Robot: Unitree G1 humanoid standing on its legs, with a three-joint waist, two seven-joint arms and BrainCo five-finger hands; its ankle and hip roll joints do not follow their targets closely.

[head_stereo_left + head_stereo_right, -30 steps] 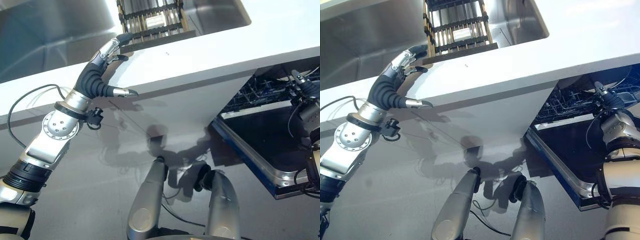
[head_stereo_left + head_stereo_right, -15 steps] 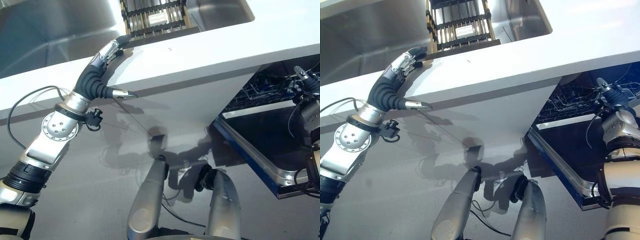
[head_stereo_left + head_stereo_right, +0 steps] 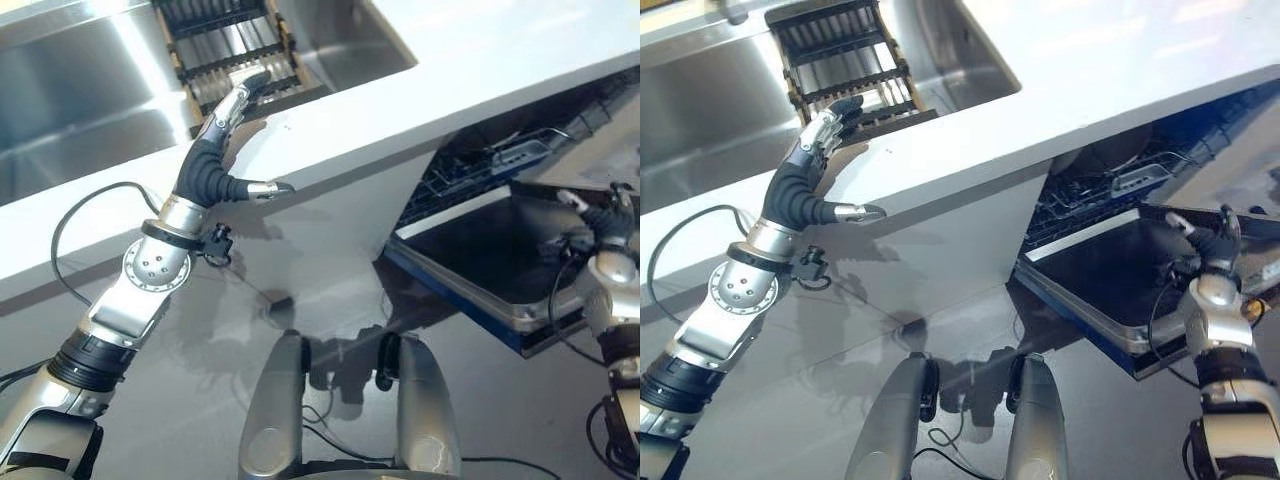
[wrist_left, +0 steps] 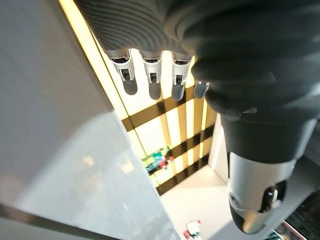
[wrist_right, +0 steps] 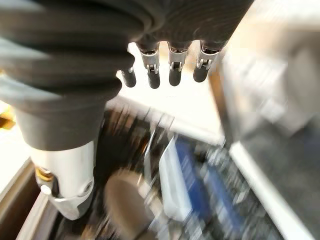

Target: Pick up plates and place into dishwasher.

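A dark slatted dish rack (image 3: 225, 45) sits in the steel sink (image 3: 80, 90); I cannot tell whether plates stand between its slats. My left hand (image 3: 212, 160) reaches up over the white counter's edge. It is open, with straight fingers (image 4: 152, 75) at the rack's near edge and the thumb out to the side, holding nothing. The dishwasher (image 3: 480, 165) under the counter is open, its dark door (image 3: 490, 255) folded down. A round grey dish (image 3: 1108, 150) shows in its rack. My right hand (image 3: 1207, 245) hovers over the door's right side, open and empty, fingers (image 5: 172, 65) straight.
The white counter (image 3: 480, 60) runs across above the dishwasher and overhangs it. The lowered door juts out over the grey floor (image 3: 330, 250) to my right. A second sink basin (image 3: 340, 40) lies to the left of the rack.
The camera has shifted, so the whole scene sits further left. My left hand's fingers are still open at the rack's near edge. My right hand now sits over the door.
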